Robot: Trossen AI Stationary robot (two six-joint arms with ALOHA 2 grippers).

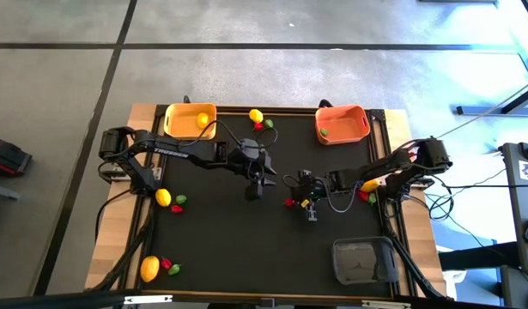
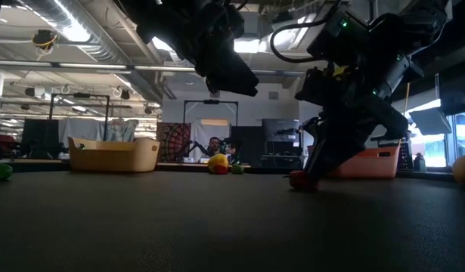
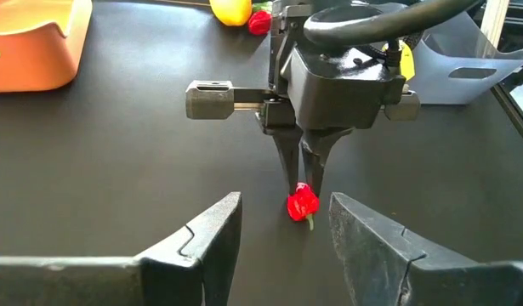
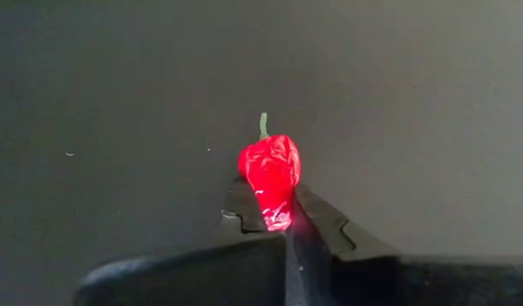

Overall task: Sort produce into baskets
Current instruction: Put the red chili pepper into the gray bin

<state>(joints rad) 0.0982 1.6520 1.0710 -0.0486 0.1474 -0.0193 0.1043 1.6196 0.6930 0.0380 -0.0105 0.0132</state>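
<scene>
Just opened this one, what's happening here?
The right gripper is down at the black table, fingertips at a small red pepper near the table's middle. The left gripper hovers nearby, fingers open and empty. The yellow basket holds one lemon; other produce lies scattered.

Red pepper (image 4: 270, 174), green stem (image 4: 264, 126)

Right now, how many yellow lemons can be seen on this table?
3 lemons: one in the yellow-orange basket, one between the far baskets, one at the left edge. The arms may hide others.
</scene>
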